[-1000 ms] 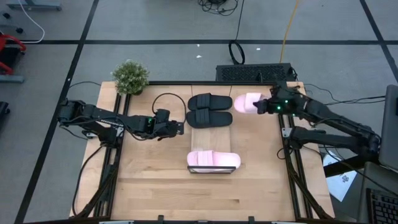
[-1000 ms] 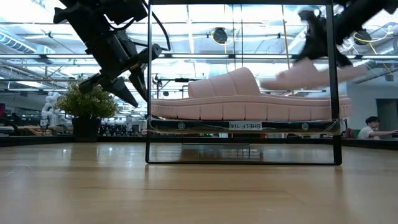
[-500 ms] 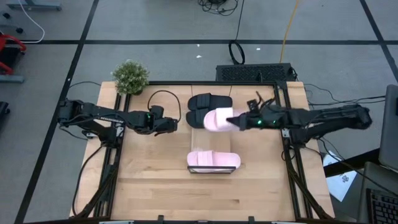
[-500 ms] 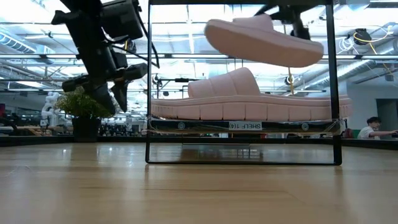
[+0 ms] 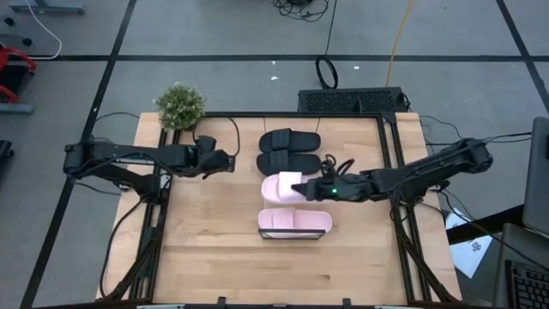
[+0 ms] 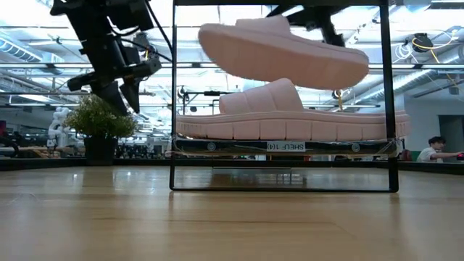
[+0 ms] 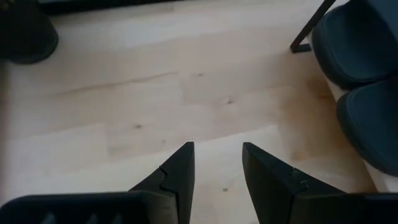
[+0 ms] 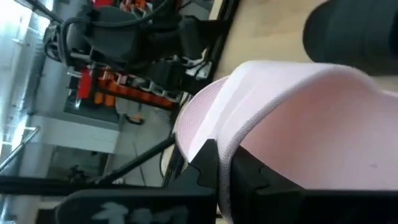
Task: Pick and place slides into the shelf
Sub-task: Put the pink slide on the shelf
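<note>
A pale pink slide [image 5: 281, 186] hangs in my right gripper [image 5: 310, 190], which is shut on it above the shelf [image 5: 324, 206], between two black slides [image 5: 289, 150] and a second pink slide [image 5: 294, 221]. Those three rest sole-down on the shelf board. In the low view the held slide [image 6: 283, 54] floats tilted above the resting pink slide [image 6: 290, 116]. My left gripper [image 5: 230, 161] is open above bare tabletop, left of the black slides [image 7: 367, 74]. My right gripper pinches a thin pink edge of the slide [image 8: 225, 163] between its two fingers [image 8: 208, 167]; strap or side wall, I cannot tell. It reaches in nearly level from the table's right side. The slide is lifted clear, tilted, with one end lower than the other.
A potted plant [image 5: 180, 105] stands at the table's far left corner. Dark frame rails [image 5: 396, 215] run along both sides of the table. A keyboard [image 5: 352, 100] lies beyond the right edge. Bare wood [image 5: 223, 249] lies left and near of the shelf.
My right gripper has carried the pink slide from the table's far right corner toward the left and near edge, over the black slides, and holds it above the gap beside the resting pink slide. My left gripper has drawn back toward the table's left edge.
</note>
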`<state>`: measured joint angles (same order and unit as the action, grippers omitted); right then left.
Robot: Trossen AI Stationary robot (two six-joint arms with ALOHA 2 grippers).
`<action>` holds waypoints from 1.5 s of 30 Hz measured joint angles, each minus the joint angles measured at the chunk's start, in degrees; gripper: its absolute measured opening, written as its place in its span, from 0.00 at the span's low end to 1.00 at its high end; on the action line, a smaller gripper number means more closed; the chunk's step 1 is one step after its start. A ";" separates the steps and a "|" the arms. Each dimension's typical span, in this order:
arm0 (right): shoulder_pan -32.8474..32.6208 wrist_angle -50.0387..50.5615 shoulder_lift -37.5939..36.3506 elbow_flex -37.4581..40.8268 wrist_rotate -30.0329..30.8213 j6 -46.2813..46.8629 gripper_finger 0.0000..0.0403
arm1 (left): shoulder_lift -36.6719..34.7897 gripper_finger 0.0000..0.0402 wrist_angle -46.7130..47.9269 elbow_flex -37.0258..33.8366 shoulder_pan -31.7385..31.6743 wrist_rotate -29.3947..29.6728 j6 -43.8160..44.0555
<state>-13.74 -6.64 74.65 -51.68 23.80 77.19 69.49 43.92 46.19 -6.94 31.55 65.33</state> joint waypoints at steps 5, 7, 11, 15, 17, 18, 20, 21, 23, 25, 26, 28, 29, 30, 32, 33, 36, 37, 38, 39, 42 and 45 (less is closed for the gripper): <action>0.13 -0.09 4.54 -2.77 0.10 0.87 0.00 | -3.15 0.32 0.27 0.00 -0.65 0.04 -3.34; 0.12 0.00 5.86 -2.93 -0.33 2.00 0.00 | -4.20 0.32 0.26 0.00 -0.56 0.23 -4.13; -0.09 -0.22 8.78 -2.98 -1.39 4.98 0.00 | -5.62 0.32 0.69 0.00 -0.59 0.50 -5.30; -0.21 -1.52 10.51 -2.95 -1.44 5.28 0.00 | -6.37 0.32 1.45 0.00 -0.59 0.60 -5.52; -0.12 -1.40 10.83 -2.95 -1.47 5.44 0.00 | -6.25 0.32 1.40 0.04 -0.59 0.61 -5.67; 0.09 -1.42 11.22 -2.97 -1.41 5.46 0.00 | -6.21 0.32 1.59 0.00 -0.59 0.57 -5.67; 0.29 -0.19 11.54 -2.95 -1.65 5.72 0.00 | -6.29 0.32 1.44 0.00 -0.59 0.59 -5.67; 0.40 0.35 11.54 -2.93 -1.67 5.83 0.00 | -6.28 0.32 1.46 0.00 -0.59 0.59 -5.67; 0.65 1.06 11.38 -2.99 -1.74 5.81 0.00 | -6.23 0.32 1.46 0.00 -0.59 0.59 -5.66; 1.00 2.13 11.39 -3.00 -1.80 5.76 0.00 | -6.27 0.32 1.46 0.00 -0.59 0.68 -5.67; 1.27 2.00 11.43 -3.00 -2.01 5.53 0.00 | -6.25 0.32 1.47 0.00 -0.59 0.76 -5.65; 1.97 1.97 11.39 -3.00 -3.33 5.07 0.00 | -6.25 0.32 1.46 0.00 -0.59 0.90 -5.65; 2.24 2.01 11.39 -3.00 -3.81 4.75 0.00 | -6.25 0.32 1.44 0.00 -0.59 0.97 -5.65; 2.55 2.10 11.39 -3.00 -4.22 4.45 0.00 | -6.25 0.32 1.46 0.00 -0.59 1.03 -5.65; 3.02 2.08 11.41 -3.00 -4.42 3.72 0.00 | -6.25 0.32 1.44 0.00 -0.59 1.03 -5.65; 3.29 2.10 11.41 -3.00 -4.60 3.41 0.00 | -6.25 0.32 1.44 0.00 -0.59 1.05 -5.63; 4.08 2.55 11.45 -2.91 -4.59 2.43 0.00 | -6.25 0.32 1.43 0.00 -0.59 1.07 -5.60; 4.35 2.55 11.45 -2.91 -4.59 2.07 0.00 | -6.25 0.32 1.42 0.00 -0.59 1.07 -5.54; 4.63 2.36 11.45 -2.91 -4.66 1.75 0.00 | -6.25 0.32 1.42 0.00 -0.59 1.07 -5.50; 4.91 2.19 11.45 -2.91 -5.34 1.59 0.00 | -6.25 0.32 1.38 0.00 -0.59 1.07 -5.46; 5.50 2.16 11.45 -2.91 -6.29 1.17 0.00 | -6.25 0.32 1.33 0.00 -0.59 1.09 -4.84; 5.83 1.59 11.45 -2.91 -6.57 0.59 0.00 | -6.25 0.32 1.28 0.00 -0.59 1.09 -4.82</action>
<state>-7.91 -5.04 86.11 -54.59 17.24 77.78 63.24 45.21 46.19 -7.53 32.64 60.51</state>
